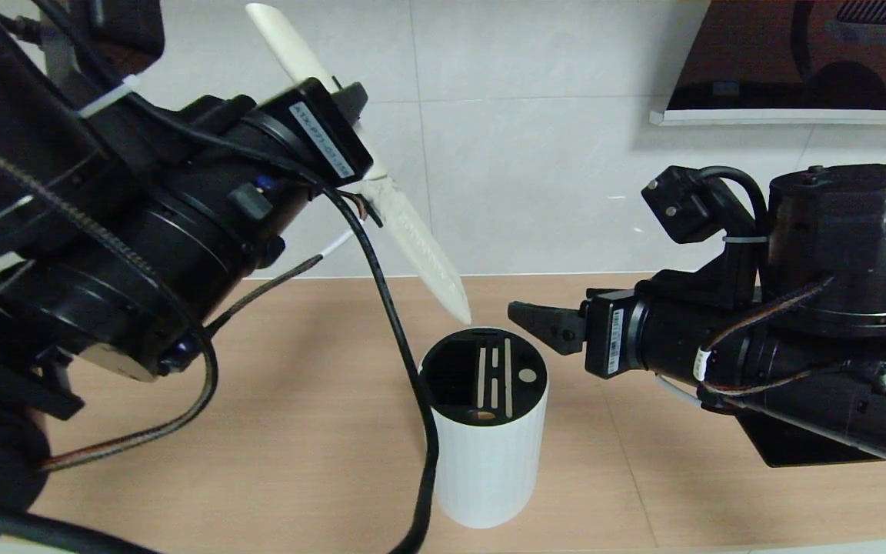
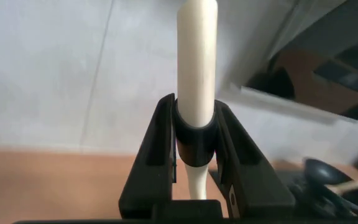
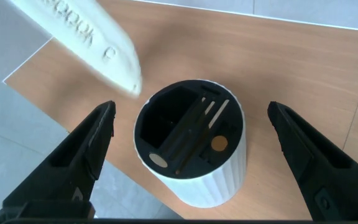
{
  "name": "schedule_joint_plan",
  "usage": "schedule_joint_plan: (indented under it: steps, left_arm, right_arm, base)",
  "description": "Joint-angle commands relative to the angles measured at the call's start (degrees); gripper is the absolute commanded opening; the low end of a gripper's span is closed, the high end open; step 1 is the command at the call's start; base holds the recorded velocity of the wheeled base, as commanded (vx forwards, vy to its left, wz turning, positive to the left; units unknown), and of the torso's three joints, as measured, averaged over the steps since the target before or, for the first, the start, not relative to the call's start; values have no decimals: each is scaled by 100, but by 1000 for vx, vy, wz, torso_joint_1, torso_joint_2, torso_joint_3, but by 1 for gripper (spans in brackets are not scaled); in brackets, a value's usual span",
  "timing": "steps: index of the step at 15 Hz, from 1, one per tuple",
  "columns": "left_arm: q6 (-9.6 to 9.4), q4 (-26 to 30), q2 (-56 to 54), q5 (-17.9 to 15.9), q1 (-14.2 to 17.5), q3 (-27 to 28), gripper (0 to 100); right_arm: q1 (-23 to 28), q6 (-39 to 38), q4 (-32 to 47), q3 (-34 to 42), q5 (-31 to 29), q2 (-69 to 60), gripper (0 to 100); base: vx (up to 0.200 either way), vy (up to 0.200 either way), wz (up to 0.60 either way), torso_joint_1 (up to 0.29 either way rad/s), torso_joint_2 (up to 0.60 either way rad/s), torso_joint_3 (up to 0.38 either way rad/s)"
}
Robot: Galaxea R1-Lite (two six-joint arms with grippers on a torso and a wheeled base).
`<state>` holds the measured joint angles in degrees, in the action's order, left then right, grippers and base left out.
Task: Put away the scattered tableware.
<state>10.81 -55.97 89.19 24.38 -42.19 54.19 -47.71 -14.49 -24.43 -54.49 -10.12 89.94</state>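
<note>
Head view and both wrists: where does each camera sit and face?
Head view: on the head, looking down at the table; both arms show, left gripper holding the knife, right gripper beside the holder.
Left wrist view: on left arm, along jaws shut on the knife handle.
Right wrist view: on right arm, down between open jaws at the holder.
Shared: head and right wrist both show knife tip near holder's top.

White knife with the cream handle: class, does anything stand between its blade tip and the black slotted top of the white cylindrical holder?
Nothing visible does. The white knife hangs tip-down in open air by the rim of the white cylindrical holder. The open right pincer sits to one side, clear of the slots.
</note>
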Motion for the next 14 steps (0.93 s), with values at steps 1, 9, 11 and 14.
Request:
schedule_joint_plan:
  steps: [1,9,11,14]
  left_arm:
    - [-431,-415,310,128,-193,-286,0]
    - [-1081,-1364,784,207,-501,-761,0]
    - [-1248,-1373,784,207,-501,-884,0]
    - [-1257,-1373,802,207,-509,-901,0]
  right_arm:
    - [25,-1,0,0,1,32,100]
    - [43,-1,0,-18,1,120,100]
    - [43,-1,0,-18,1,146,100]
    - [34,-1,0,-18,1,173,100]
  base:
    - [0,0,0,0,0,0]
    - [0,0,0,0,0,0]
    - [0,0,0,0,0,0]
    - [0,0,0,0,0,0]
